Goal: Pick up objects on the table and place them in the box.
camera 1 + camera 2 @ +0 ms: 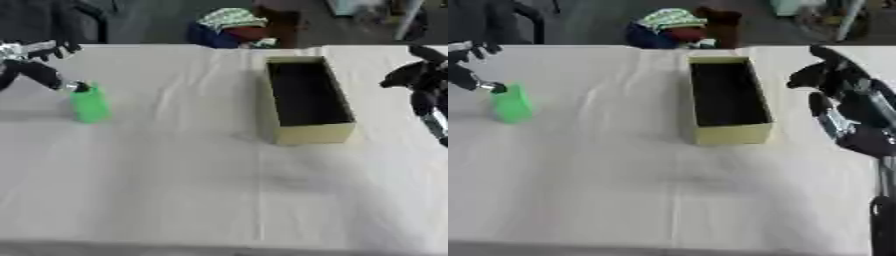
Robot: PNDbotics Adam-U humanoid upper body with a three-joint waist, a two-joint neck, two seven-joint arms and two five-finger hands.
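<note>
Left hand (35, 52) spread, fingertip touching the green bottle (89, 104) left of the box (308, 133) — a nudge could topple it.

Black hands (846, 95), silver-jointed arms

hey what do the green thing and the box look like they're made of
Green thing: probably plastic, judging by its bright uniform colour and soft sheen; too blurred to be sure. Box: likely cardboard, with matte yellowish walls, thin straight edges and a dark inside.
</note>
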